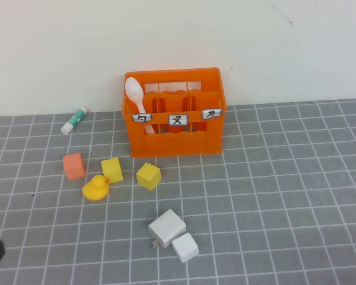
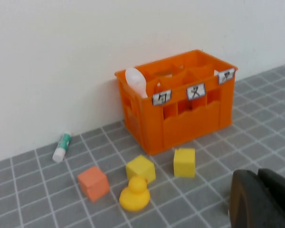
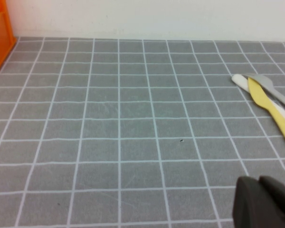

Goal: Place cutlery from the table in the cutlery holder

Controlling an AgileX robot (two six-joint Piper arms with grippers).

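Inside the bright orange slotted plastic crate [image 1: 174, 113], leftmost compartment, you've got the pale pink-white plastic spoon [image 1: 136, 98] standing bowl-up. Only the right wrist view shows yellow and grey utensils [image 3: 268, 102] lying on the grey gridded table [image 3: 133, 133]. Left gripper [image 2: 266, 199] and right gripper [image 3: 266, 204] are raised; both are closed and empty.

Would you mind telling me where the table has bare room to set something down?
Table is bare right of the cutlery holder, which holds the spoon. Crowded: orange cube, duck, yellow cubes, white blocks. Left gripper sits near-left; right gripper hovers over open grid.
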